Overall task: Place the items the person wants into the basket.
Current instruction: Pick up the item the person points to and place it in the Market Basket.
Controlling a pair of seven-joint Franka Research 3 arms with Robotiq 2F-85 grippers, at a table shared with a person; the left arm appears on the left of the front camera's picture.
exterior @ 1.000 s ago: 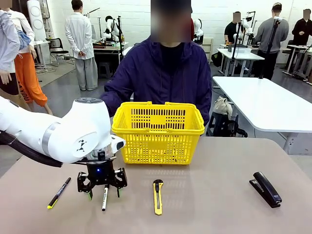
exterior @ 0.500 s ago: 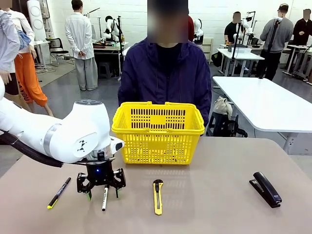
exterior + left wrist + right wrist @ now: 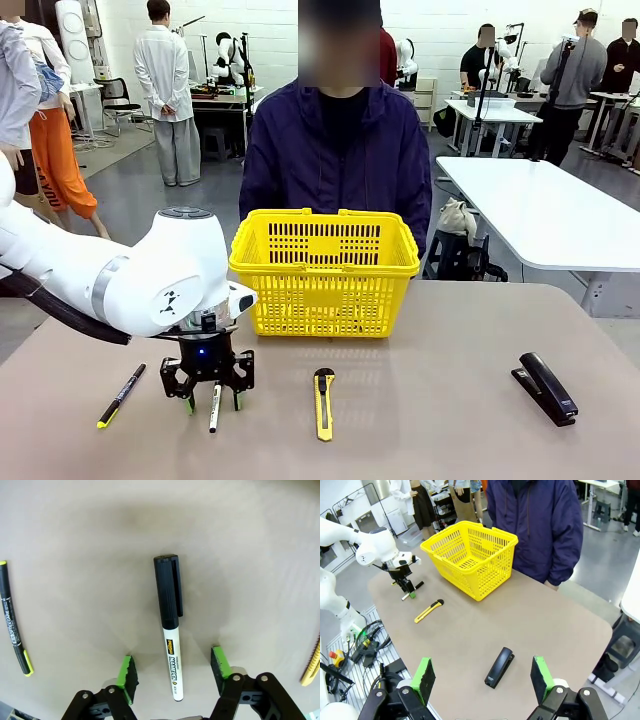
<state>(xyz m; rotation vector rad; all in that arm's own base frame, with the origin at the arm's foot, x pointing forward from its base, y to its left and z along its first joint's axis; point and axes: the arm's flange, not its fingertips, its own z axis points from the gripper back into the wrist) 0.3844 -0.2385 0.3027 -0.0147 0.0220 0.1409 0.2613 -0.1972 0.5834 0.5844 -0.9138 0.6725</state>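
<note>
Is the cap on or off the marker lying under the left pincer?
On. The left wrist view shows the black cap seated over one end of the white marker, no tip exposed.

You are facing the person (image 3: 340,160) across the table (image 3: 440,350) in front, peering down close over the marker (image 3: 169,625) at left wrist, surveying from high and far at right wrist, sharing the basket (image 3: 490,580) with front.

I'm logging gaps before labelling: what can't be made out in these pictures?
Basket floor: front view, hidden by its mesh wall.
Utility knife: left wrist view, cut off by the right edge.
Marker, far end: front view, hidden under the left gripper.
</note>
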